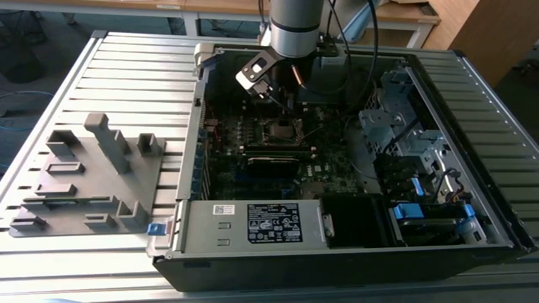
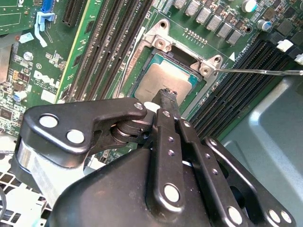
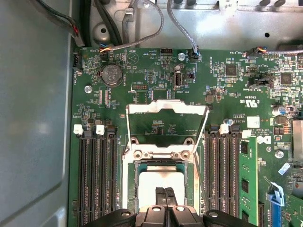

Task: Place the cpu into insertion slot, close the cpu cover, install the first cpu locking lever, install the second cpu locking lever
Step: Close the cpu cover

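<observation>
Leftmost in the exterior view we see a grey fixture (image 1: 88, 177) lying on the slatted table (image 1: 135, 63); beside it, toward the exterior view's right, stands the open computer case (image 1: 337, 265), and the arm reaches down into its far half with the gripper (image 1: 267, 93) low over the board; further right are the metal drive cages (image 1: 396, 120). In both wrist views we find the cpu (image 3: 161, 177) lying flat inside the insertion slot (image 3: 142, 165), its dull grey top facing up, with banks of memory slots (image 3: 97, 175) flanking the socket; the cpu cover (image 3: 165, 105) is swung open, so that we see green board through its cut-out middle. The gripper's fingers (image 3: 161, 193) are pressed together with nothing between them, their tips right over the chip's near part; whether they touch the metal we cannot tell. A thin silver locking lever (image 2: 265, 72) juts out unlatched beside the socket corner in the second wrist view. We judge the cpu light, stiff and smooth, so it could slip under a loose pinch; it is best taken by two opposite edges, never by its underside, since the contacts beneath it are probably delicate. We judge the cover thin and springy, best pushed at its free edge; the lever looks wiry and likely to flex.
</observation>
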Motion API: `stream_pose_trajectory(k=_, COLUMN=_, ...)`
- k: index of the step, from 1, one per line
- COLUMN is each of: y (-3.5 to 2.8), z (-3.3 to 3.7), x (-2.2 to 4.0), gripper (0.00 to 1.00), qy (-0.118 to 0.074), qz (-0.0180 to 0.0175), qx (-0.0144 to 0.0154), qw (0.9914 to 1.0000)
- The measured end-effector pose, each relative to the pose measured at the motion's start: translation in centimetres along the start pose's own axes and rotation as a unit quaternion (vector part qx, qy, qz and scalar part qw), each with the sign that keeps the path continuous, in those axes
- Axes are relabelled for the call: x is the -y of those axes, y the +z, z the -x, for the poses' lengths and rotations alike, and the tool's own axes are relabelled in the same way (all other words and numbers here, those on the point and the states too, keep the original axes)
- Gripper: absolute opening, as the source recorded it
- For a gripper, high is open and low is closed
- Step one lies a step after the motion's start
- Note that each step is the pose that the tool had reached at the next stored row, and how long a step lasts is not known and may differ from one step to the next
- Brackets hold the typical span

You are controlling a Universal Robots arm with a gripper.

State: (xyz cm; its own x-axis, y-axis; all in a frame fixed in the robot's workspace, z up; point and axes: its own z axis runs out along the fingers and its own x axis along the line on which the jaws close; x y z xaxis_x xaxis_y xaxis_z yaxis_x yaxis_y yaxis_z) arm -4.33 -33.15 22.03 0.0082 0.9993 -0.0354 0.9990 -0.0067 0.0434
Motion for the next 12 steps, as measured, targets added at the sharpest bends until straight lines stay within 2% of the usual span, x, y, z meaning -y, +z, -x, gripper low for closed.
stream_pose_trajectory(k=12, y=-0.35, z=0.01, x=-0.02, gripper=0.11, qy=0.0, qz=0.0, qx=0.0, qw=1.0)
